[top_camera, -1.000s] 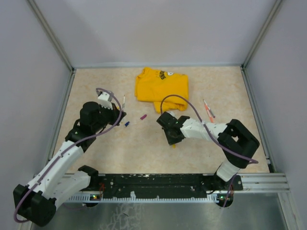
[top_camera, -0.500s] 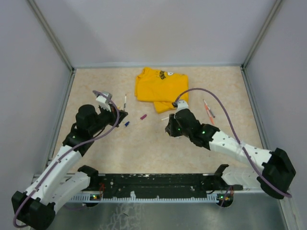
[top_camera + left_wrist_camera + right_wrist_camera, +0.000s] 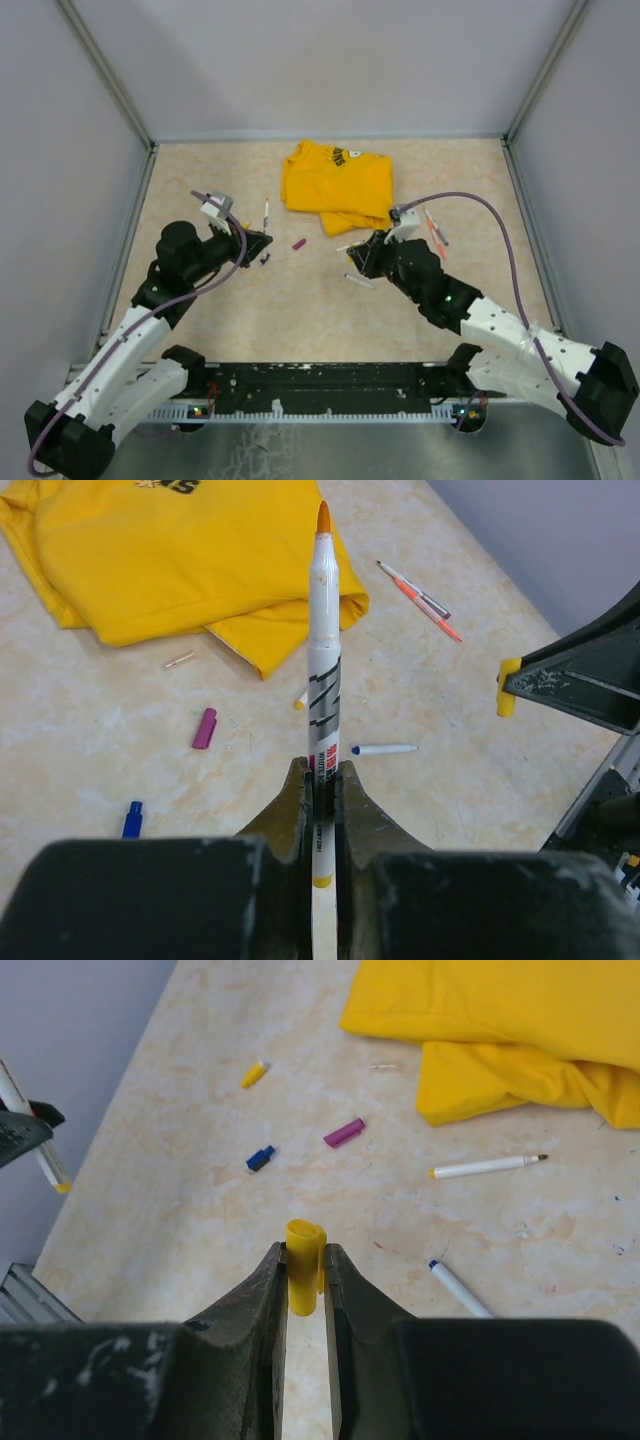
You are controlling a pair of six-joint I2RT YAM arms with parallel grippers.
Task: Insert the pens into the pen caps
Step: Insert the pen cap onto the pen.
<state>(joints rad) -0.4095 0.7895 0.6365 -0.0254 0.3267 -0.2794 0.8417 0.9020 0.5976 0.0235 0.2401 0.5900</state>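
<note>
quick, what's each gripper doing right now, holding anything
Left gripper: closed on a thin white-barrelled marker pen with an orange tip.
Right gripper: closed on a short yellow plastic pen cap.

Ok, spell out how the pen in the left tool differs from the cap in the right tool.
The pen is long and thin, white with an orange tip; the cap is short, stubby and all yellow. The pen sticks far out beyond the left tool; the cap barely clears the right tool. Shared: each is pinched between its tool's two fingers.
</note>
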